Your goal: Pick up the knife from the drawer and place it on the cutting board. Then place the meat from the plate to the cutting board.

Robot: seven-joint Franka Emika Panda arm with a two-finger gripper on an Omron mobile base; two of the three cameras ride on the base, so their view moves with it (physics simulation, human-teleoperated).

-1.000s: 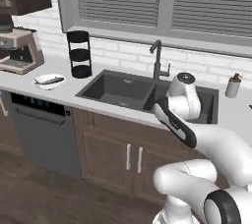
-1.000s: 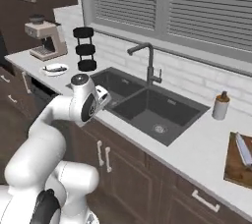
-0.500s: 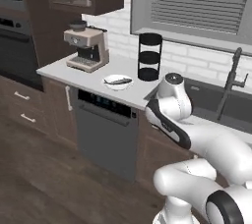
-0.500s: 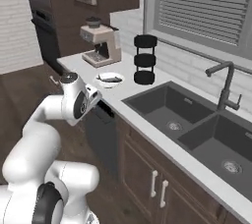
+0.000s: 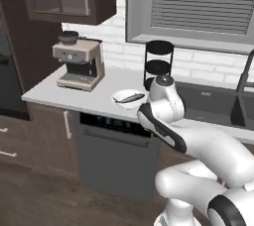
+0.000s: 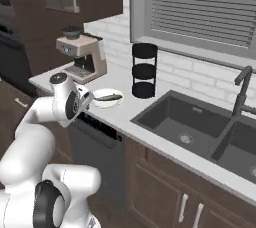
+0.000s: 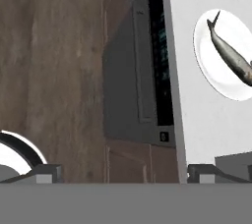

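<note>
I see the pale counter (image 5: 74,93) running along the wall, with the grey dishwasher (image 5: 114,158) set under its front edge. On the counter the coffee machine (image 5: 79,64) stands left of the plate (image 5: 128,102), the black tiered rack (image 5: 158,64) just behind it. The plate (image 7: 216,66) carries the meat (image 7: 231,53), a small silver fish. My gripper stands wide open.

Smooth white plate (image 7: 219,56); matt pale counter (image 7: 197,120).
</note>
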